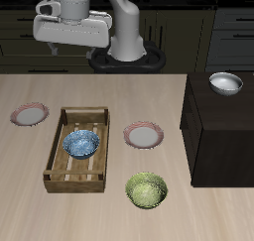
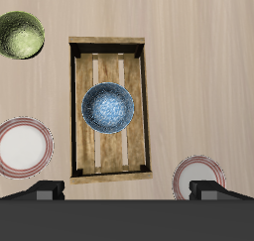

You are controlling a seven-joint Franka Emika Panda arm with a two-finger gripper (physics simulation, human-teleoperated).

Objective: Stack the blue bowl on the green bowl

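hovering fingers (image 2: pixel 127 190) spread wide, empty, high above the blue bowl (image 2: pixel 107 107)

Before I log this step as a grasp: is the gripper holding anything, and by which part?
Nothing is held. The gripper is open, high above the table; the blue bowl sits untouched in the wooden crate.

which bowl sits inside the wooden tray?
The blue bowl. The green bowl sits on the bare table; the white-grey bowl sits on the dark cabinet.
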